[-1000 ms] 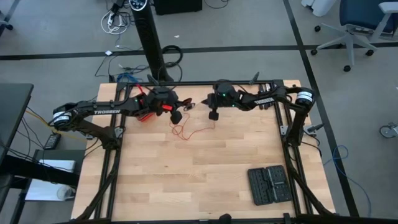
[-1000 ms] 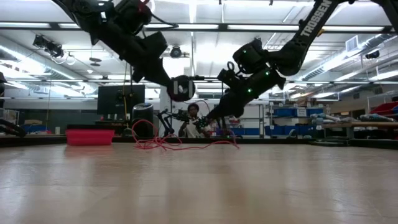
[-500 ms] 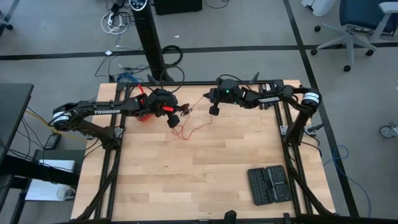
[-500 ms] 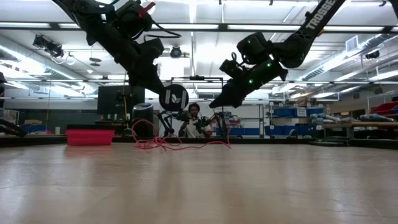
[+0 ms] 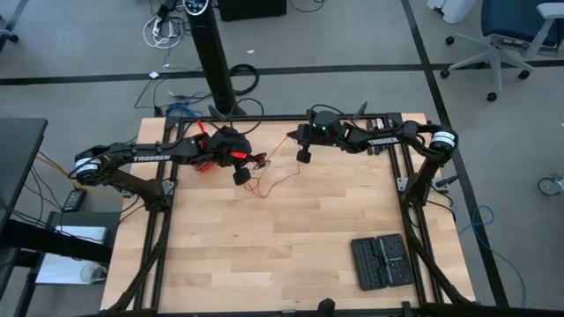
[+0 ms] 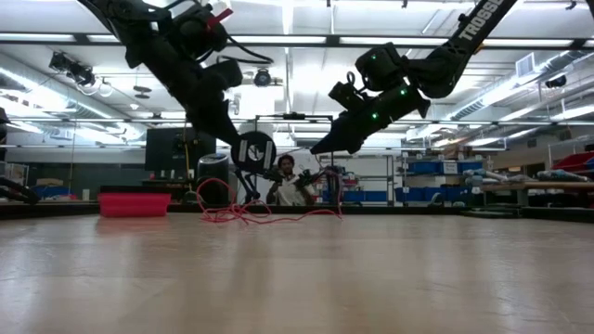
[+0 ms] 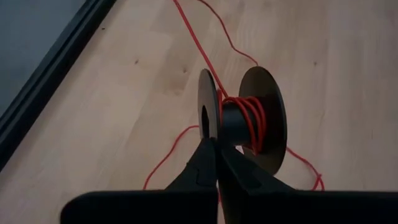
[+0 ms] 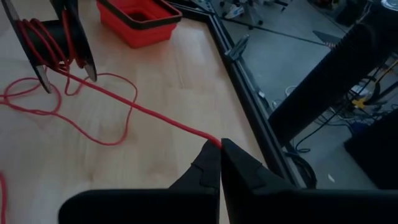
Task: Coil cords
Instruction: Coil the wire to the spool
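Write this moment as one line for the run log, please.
left gripper: shut on black spool flange | right gripper: shut on red wire | wire partly wound, rest loose on table

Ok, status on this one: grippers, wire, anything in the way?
Left gripper shut on spool flange. Right gripper shut on red wire, run taut to spool. Slack looped on table; red box clear.

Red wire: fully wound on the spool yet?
No. A few turns sit on the spool; most of the red wire lies loose on the table.
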